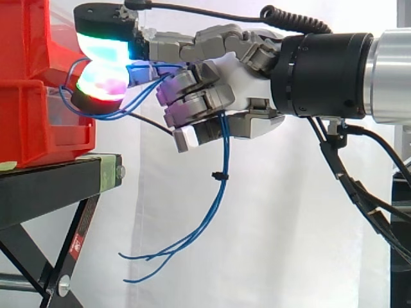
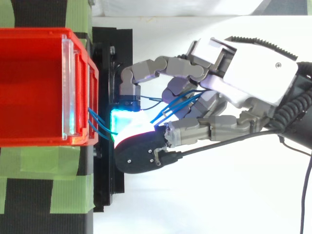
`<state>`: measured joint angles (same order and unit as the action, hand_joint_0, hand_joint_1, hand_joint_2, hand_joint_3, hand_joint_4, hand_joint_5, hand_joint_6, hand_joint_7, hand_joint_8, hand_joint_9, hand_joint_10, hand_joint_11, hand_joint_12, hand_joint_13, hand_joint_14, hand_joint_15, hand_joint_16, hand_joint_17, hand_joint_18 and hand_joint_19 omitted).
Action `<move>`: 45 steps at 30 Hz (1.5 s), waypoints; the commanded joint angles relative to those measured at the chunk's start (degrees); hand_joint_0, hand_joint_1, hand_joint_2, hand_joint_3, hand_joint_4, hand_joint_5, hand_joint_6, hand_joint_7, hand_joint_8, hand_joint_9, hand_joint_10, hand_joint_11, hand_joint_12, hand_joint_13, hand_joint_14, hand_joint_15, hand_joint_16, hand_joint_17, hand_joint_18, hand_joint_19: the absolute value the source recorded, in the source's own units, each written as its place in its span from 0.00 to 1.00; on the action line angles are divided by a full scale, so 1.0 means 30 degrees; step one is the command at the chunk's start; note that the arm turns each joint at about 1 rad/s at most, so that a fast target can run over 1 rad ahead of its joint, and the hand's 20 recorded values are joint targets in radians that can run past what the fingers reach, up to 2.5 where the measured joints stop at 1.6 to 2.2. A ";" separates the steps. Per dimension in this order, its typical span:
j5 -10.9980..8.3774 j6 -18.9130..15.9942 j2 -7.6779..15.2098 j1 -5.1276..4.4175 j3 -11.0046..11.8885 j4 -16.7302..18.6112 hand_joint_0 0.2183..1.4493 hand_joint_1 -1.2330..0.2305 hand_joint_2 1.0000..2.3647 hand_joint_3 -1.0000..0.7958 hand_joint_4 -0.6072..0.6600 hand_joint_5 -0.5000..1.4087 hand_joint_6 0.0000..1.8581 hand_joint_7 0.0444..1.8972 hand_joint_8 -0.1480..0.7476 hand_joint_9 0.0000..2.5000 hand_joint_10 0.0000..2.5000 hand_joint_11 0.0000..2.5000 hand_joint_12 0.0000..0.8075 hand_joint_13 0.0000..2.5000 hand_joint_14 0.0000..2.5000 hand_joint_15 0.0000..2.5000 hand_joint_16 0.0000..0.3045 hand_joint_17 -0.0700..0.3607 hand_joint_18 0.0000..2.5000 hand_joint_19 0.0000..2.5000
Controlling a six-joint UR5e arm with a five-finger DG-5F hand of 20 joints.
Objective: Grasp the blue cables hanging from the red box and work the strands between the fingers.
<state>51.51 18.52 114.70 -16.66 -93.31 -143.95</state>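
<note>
White curtain (image 1: 276, 244): we log it as the backdrop.

Red box (image 1: 32, 109): in the side view it sits at 9 o'clock on the black stand (image 1: 45, 189). In the top view, green tape (image 2: 44, 190) crosses the stand at 7 o'clock.

Hand (image 1: 247, 90): we see it enter from 3 o'clock and reach up to the box front.

Fingers (image 1: 192, 96): they are curled round the strands, and two glowing pads meet just off the box front.

Blue cables (image 1: 222, 173): we trace them from the box front, looping beneath the pads and through the curled fingers. Below the hand they hang toward 6 o'clock, with the loose ends trailing to 7 o'clock, clear of the stand.
</note>
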 commanded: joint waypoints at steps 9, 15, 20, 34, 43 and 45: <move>-0.0003 0.0009 -0.0001 0.0015 -0.0010 -0.0795 0.83 0.38 0.01 0.57 0.57 0.46 0.50 0.64 0.72 0.75 1.00 1.00 0.87 0.83 1.00 0.69 0.94 0.66 1.00 0.29; -0.0003 0.0009 -0.0001 -0.0014 0.0019 -0.2406 0.83 0.37 0.01 0.58 0.58 0.45 0.51 0.65 0.72 0.75 1.00 1.00 0.87 0.83 1.00 0.69 0.94 0.66 1.00 0.29; -0.0032 0.0009 -0.0001 -0.0014 -0.0010 -0.3197 0.83 0.37 0.01 0.58 0.58 0.45 0.52 0.65 0.72 0.75 1.00 1.00 0.87 0.83 1.00 0.69 0.94 0.66 1.00 0.29; -0.0032 0.0009 -0.0001 0.0015 -0.0010 -0.3871 0.82 0.37 0.01 0.58 0.59 0.44 0.55 0.63 0.72 0.75 1.00 1.00 0.87 0.83 1.00 0.69 0.94 0.66 1.00 0.29; -0.0032 0.0009 -0.0001 0.0015 -0.0010 -0.3871 0.82 0.37 0.01 0.58 0.60 0.44 0.56 0.63 0.72 0.75 1.00 1.00 0.87 0.83 1.00 0.69 0.94 0.66 1.00 0.29; -0.0032 0.0009 -0.0001 -0.0014 0.0019 -0.3871 0.82 0.37 0.01 0.59 0.60 0.44 0.56 0.62 0.72 0.75 1.00 1.00 0.87 0.83 1.00 0.69 0.94 0.66 1.00 0.29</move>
<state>51.41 18.55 114.70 -16.66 -93.30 -155.58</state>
